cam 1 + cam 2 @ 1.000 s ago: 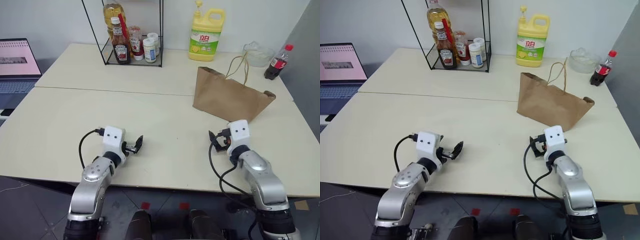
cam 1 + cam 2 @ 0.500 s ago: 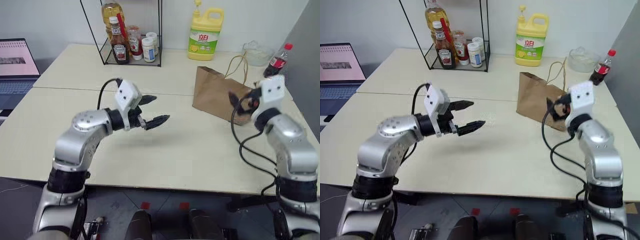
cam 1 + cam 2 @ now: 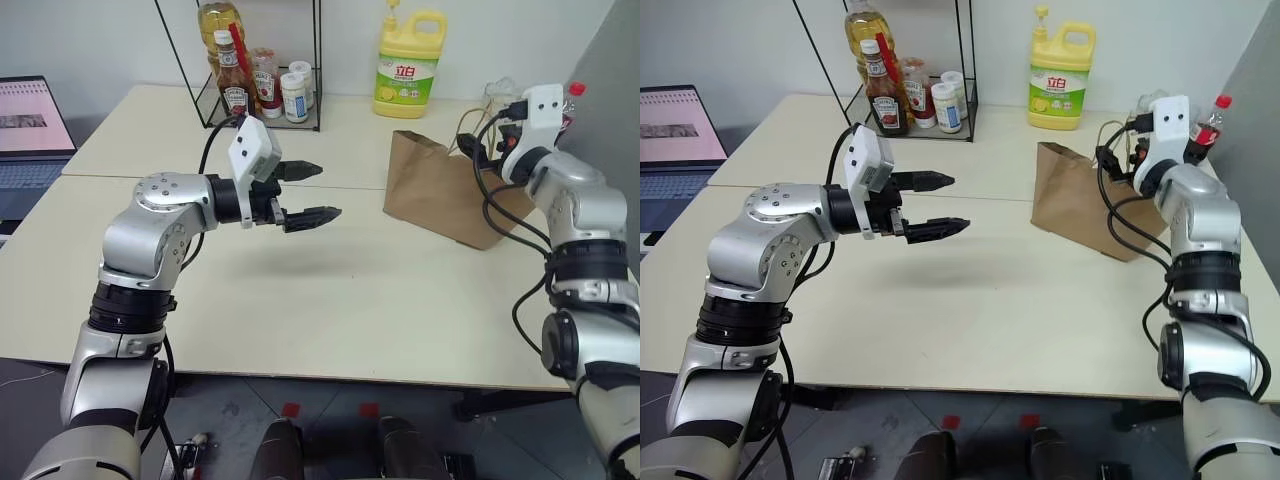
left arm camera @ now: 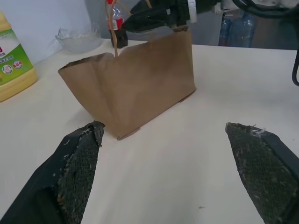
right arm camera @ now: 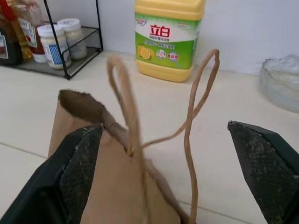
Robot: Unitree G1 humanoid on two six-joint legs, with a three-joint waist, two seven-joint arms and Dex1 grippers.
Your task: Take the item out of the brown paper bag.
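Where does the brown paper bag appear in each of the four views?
Left eye view: brown paper bag at right of centre.
Right eye view: right of centre.
Left wrist view: upper middle.
Right wrist view: lower left, handles rising.
Shared landmark: yellow jug behind the bag.

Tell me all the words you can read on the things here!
"立白": on the green label of the yellow detergent jug.
Ketchup bottle label: too small to read.
White jars in the wire rack: print too blurred to read.
Laptop screen: text too small to read.
Brown paper bag: no words.
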